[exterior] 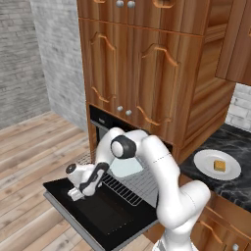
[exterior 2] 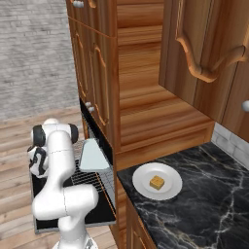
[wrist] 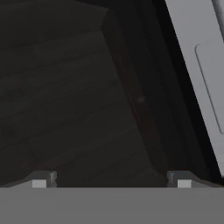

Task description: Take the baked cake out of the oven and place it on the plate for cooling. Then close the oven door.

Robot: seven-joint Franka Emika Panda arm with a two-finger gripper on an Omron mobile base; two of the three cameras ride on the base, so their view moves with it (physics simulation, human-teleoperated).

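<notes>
Since the baked cake (exterior 2: 156,182) already sits near the middle of the white plate (exterior 2: 141,187), on the black marble counter (exterior 2: 209,194) close to its front left corner beside the oven cabinet, what remains for me is the oven door (exterior: 105,215). It lies folded down flat, its dark inner glass facing up, with the wire rack (exterior: 130,186) drawn out over its hinge edge. My gripper (exterior: 74,194) hangs just above the door's left end, jaws spread wide and holding nothing; in the hand view my fingertips (wrist: 40,179) frame only dark glass, with the door's pale edge off to the right. To do this well, I judge I should get below the door's outer edge or its handle and lift in an arc about the hinge. The rack looks likely to block closing, so I would push it in first.
</notes>
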